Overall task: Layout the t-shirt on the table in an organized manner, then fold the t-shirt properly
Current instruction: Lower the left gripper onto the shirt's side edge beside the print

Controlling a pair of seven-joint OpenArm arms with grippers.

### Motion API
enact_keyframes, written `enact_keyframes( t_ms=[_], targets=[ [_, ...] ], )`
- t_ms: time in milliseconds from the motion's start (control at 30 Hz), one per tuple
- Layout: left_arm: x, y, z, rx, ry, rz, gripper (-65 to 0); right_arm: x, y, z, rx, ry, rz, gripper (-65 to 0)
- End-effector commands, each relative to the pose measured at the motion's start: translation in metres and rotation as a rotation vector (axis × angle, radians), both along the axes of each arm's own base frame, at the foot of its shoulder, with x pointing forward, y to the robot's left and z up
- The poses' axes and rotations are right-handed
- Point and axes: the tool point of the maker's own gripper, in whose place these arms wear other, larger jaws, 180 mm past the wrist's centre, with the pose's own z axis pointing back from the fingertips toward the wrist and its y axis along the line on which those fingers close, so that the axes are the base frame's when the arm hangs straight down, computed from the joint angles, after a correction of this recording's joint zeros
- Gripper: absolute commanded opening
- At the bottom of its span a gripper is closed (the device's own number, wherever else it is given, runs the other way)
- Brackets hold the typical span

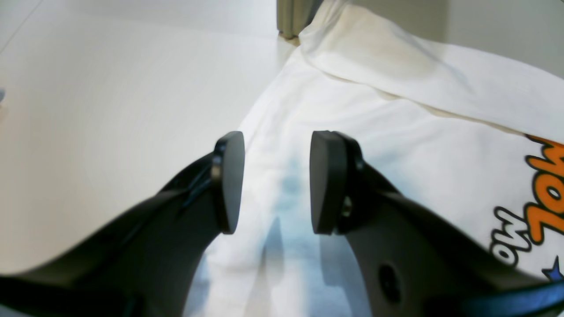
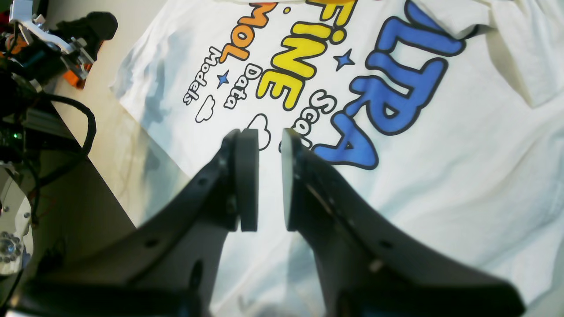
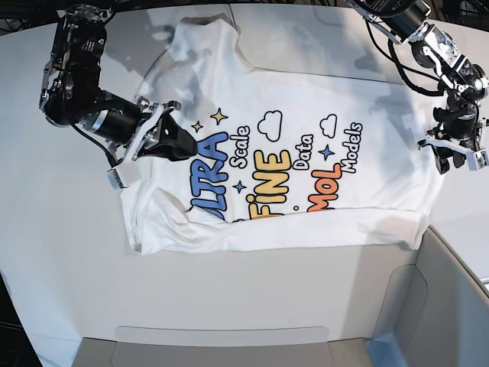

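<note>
White worktop (image 3: 46,252) carries the t-shirt (image 3: 290,206) print-up, its near edge already folded over. Left end effector (image 1: 276,182) hovers open at the shirt's right edge; right end effector (image 2: 269,180), slightly parted, holds nothing. Pinch edges evenly before folding.

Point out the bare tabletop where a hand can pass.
Free: the table strip nearer the camera, below the shirt, and the stretch left of it. Crowded: both shirt sides, where the right end effector and left end effector hover.
</note>
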Motion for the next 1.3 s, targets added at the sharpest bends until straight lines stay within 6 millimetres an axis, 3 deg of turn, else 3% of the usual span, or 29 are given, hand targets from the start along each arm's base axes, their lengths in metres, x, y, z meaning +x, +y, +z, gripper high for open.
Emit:
enact_keyframes(
  t_ms=[0, 233, 467, 1267],
  targets=[
    [0.011, 0.001, 0.019, 0.029, -0.060, -0.019, -39.6, 0.006, -0.004, 0.012, 0.013, -0.044, -0.019, -54.9],
    [0.012, -0.001, 0.019, 0.022, -0.063, -0.020, -39.7, 0.013, -0.020, 0.016, -0.002, -0.062, -0.063, -54.9],
    [0.020, -0.019, 0.014, 0.007, -0.057, -0.062, -39.7, 0.018, -0.037, 0.014, -0.070, -0.064, -0.058, -54.9],
    [0.023, -0.028, 0.010, -0.010, -0.057, -0.074, -39.7, 0.021, -0.046, 0.006, -0.144, -0.066, -0.082, -54.9]
  ],
)
